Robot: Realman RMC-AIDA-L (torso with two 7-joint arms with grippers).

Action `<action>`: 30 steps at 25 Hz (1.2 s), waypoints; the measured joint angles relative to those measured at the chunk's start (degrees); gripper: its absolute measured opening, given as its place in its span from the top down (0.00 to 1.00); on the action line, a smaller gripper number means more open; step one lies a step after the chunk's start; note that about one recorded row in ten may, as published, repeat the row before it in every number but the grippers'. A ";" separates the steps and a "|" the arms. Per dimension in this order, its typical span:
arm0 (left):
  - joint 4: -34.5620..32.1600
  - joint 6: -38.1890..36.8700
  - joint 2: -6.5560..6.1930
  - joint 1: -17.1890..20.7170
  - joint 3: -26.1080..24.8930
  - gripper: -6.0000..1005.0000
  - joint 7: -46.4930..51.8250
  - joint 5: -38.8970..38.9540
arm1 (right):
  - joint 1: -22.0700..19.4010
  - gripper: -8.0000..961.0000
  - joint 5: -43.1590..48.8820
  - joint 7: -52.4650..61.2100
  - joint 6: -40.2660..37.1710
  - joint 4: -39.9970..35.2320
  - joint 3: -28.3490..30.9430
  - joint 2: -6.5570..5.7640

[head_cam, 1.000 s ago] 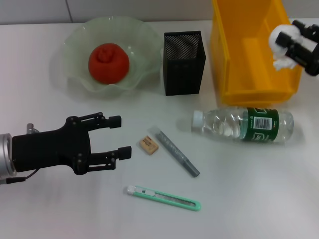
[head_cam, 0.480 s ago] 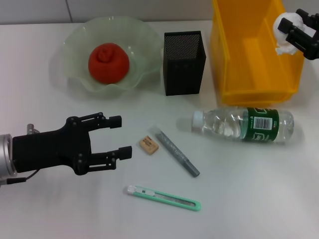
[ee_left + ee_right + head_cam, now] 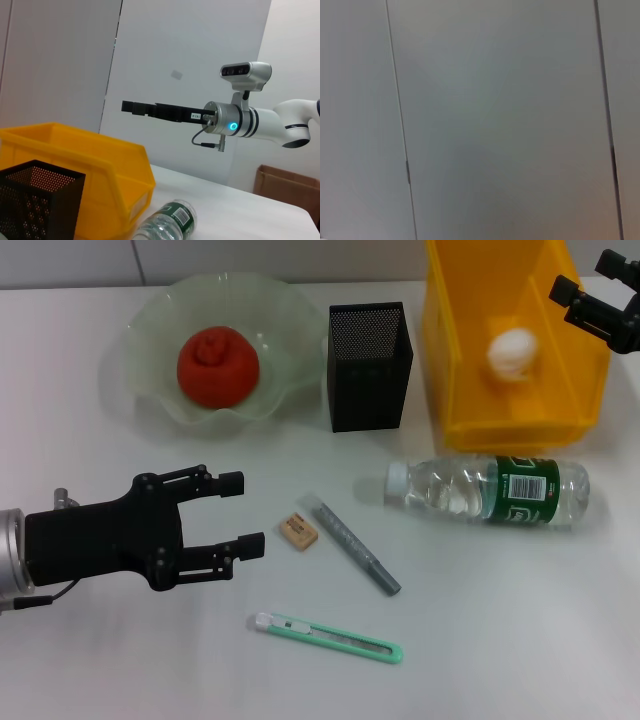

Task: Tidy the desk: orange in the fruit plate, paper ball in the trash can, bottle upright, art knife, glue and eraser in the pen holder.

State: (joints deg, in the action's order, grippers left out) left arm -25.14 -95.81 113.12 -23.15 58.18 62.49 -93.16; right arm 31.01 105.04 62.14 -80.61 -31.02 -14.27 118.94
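The white paper ball [image 3: 511, 351] lies inside the yellow bin [image 3: 455, 390]. My right gripper [image 3: 590, 290] is open and empty above the bin's right rim; it also shows in the left wrist view [image 3: 135, 107]. The orange [image 3: 218, 365] sits in the green glass plate [image 3: 150, 325]. The black mesh pen holder [image 3: 369, 365] stands beside the bin. The bottle [image 3: 490, 490] lies on its side. The eraser [image 3: 298, 530], grey glue stick [image 3: 357, 548] and green art knife [image 3: 328, 636] lie on the table. My left gripper [image 3: 238, 512] is open and empty, left of the eraser.
The table is white. The bin [image 3: 75, 160], pen holder [image 3: 35, 205] and bottle [image 3: 167, 222] also show in the left wrist view. The right wrist view shows only a grey wall.
My right gripper let go of the paper ball, which dropped into the yellow bin. The gripper moved back over the bin's right rim. The left arm has not moved.
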 joint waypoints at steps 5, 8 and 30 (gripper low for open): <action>0.00 -0.02 0.00 -0.11 0.00 0.22 0.00 0.00 | 0.02 0.17 -0.06 0.47 0.08 0.00 0.11 0.04; 0.00 -0.04 0.00 -0.14 0.00 0.22 0.00 0.00 | 0.02 0.17 -0.13 1.11 -0.26 -0.04 0.20 0.05; -0.08 -0.54 -0.26 -0.59 0.00 0.22 1.26 -0.12 | -4.33 0.17 6.73 8.96 -25.89 -5.41 -22.01 -5.46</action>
State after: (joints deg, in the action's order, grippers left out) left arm -25.22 -96.35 112.85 -23.74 58.18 63.75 -93.28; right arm 26.68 111.77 71.10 -106.50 -36.42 -36.28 113.49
